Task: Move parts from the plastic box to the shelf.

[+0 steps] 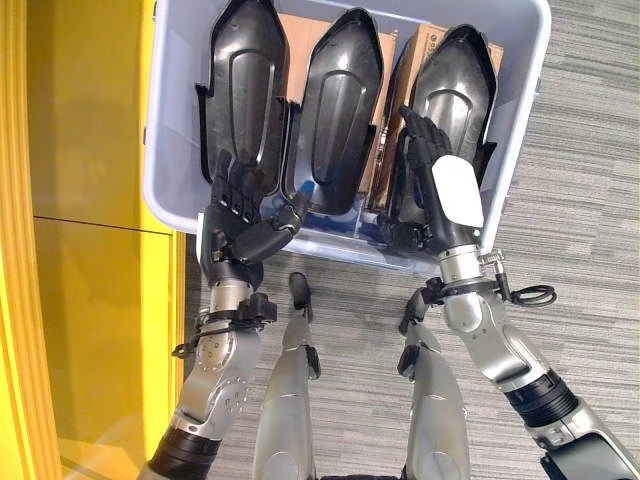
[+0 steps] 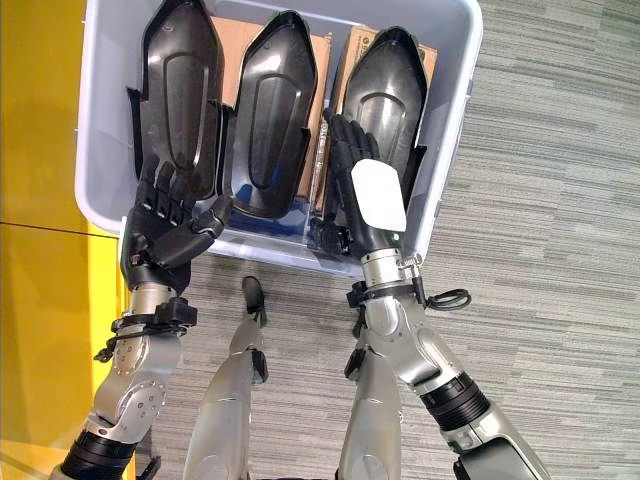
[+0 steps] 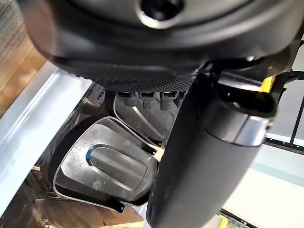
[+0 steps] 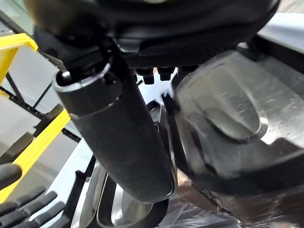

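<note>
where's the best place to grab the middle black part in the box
Probably its near, lower end, coming from the robot's side of the box. The middle part stands leaning on cardboard, hollow face toward the robot, so its rim edges are exposed there. The left hand and right hand already flank it on the neighbouring parts.

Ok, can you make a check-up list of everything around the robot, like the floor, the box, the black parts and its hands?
Surface: grey striped carpet floor.
Job's things: pale plastic box on the floor, holding three black moulded parts side by side: left part, middle part, right part.
Clutter: brown cardboard behind the parts inside the box.
Hands: left hand at the box's near wall, fingers on the left part's lower end; right hand reaching into the box against the right part. Grip on either cannot be told.
Cables: black cables at both wrists.
Surroundings: yellow structure on the robot's left.
</note>
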